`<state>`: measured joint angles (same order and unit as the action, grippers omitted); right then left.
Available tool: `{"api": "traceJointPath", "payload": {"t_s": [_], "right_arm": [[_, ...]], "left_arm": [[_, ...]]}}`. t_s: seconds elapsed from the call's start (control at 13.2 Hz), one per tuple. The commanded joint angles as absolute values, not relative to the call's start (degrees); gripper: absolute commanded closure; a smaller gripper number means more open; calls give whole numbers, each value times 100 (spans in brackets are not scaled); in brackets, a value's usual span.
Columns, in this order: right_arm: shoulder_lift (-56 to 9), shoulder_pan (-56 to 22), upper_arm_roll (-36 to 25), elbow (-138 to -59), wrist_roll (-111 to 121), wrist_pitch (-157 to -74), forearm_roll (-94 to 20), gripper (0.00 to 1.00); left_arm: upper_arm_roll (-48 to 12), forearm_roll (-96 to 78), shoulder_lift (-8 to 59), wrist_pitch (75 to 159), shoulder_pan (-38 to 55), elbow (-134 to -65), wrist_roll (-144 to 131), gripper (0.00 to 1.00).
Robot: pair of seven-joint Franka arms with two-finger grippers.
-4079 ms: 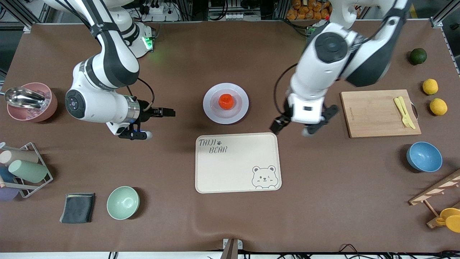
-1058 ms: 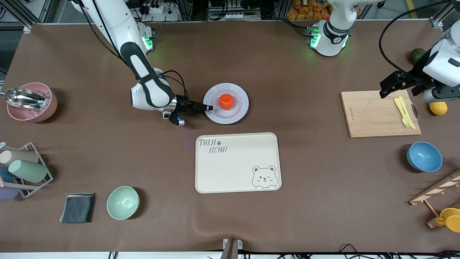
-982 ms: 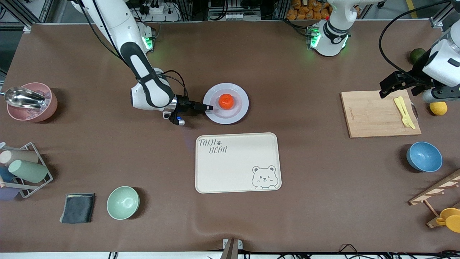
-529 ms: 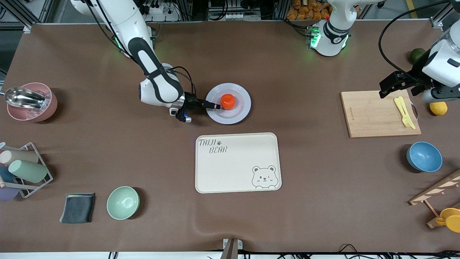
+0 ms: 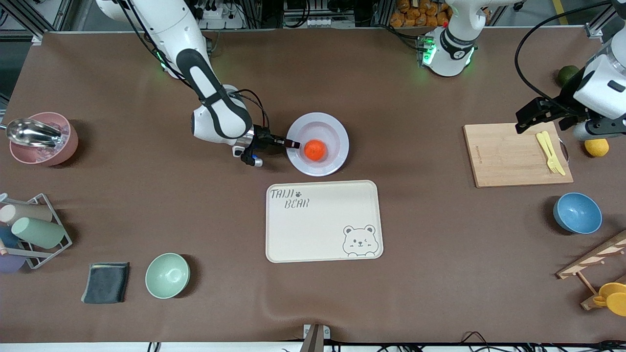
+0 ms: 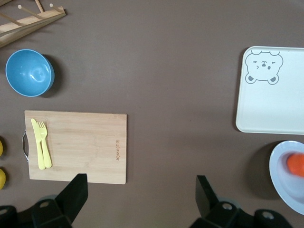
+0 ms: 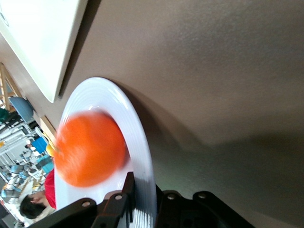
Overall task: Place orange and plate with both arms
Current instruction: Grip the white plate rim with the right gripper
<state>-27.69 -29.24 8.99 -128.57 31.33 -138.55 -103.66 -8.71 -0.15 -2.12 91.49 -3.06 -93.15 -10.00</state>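
The pale lavender-white plate (image 5: 328, 133) is held tilted a little above the table, just past the cream tray's edge that lies farther from the front camera. The orange (image 5: 314, 149) has rolled to the plate's lower part. My right gripper (image 5: 292, 144) is shut on the plate's rim at the right arm's end; the right wrist view shows the rim (image 7: 142, 156) clamped between my fingers and the orange (image 7: 90, 149) blurred beside them. My left gripper (image 5: 543, 115) is open and empty over the cutting board; its jaws stand wide apart in the left wrist view (image 6: 141, 197).
The cream bear-printed tray (image 5: 323, 221) lies nearer the front camera than the plate. A wooden cutting board (image 5: 513, 154) carries a yellow fork and knife (image 5: 550, 152). A blue bowl (image 5: 577, 212), a lemon (image 5: 595, 147), a dark green fruit (image 5: 567, 73), a green bowl (image 5: 167, 275) and a pink bowl (image 5: 41, 138) stand around.
My right gripper closed on the plate's rim, lifted and tilted it, shifting it toward the left arm's end. The orange rolled to the plate's lower part. The left arm has moved to over the cutting board.
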Motion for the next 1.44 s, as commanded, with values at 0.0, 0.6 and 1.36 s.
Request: {"api": "traceJointPath", "payload": {"t_s": [0.0, 0.6, 1.36], "right_arm": [[-2778, -2962, 914, -12744, 3252, -13913, -10626, 100], [-2514, -2944, 1037, -12691, 4252, -14168, -10635, 100], [-2232, -2673, 984, -12639, 5659, -14300, -10644, 100]], "left_arm": [[-896, -141, -237, 9105, -325, -9325, -932, 0], [-905, -149, -237, 9114, -325, -9325, -932, 0], [-897, -158, -237, 9114, -360, -9272, -896, 0]]}}
